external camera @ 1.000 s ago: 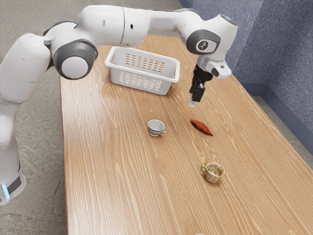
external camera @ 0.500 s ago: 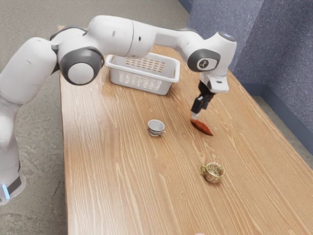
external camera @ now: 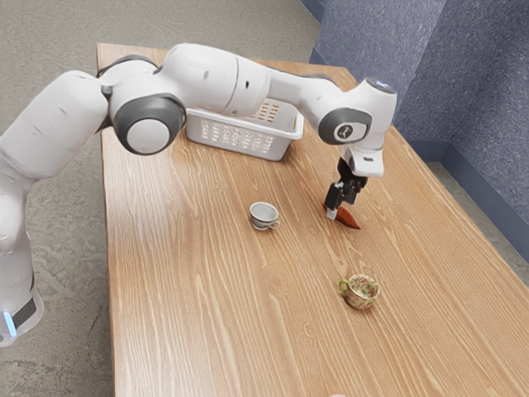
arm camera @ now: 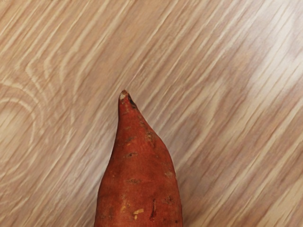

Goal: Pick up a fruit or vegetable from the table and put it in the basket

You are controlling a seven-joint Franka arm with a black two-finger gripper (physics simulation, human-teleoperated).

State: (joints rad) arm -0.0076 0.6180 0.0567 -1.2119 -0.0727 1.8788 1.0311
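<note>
The exterior view gives the layout around the pincer (external camera: pixel 340 212): it is down at the sweet potato (external camera: pixel 350 220), which lies on the table (external camera: pixel 182 281) right at its tip. Whether the pincer is open or closed on it, I cannot tell. The white basket (external camera: pixel 240 139) stands well apart from the pincer, toward the exterior view's upper left; the pale cup (external camera: pixel 263 217) is off to its left, and the patterned cup (external camera: pixel 363 292) nearer the camera than the pincer. The wrist view adds the sweet potato's detail: red-brown, pitted skin and a tapered end with a pale and dark tip. Compared with half a second ago, the pincer is lower, the arm (external camera: pixel 211 78) hides more of the basket, and both cups are unmoved.
</note>
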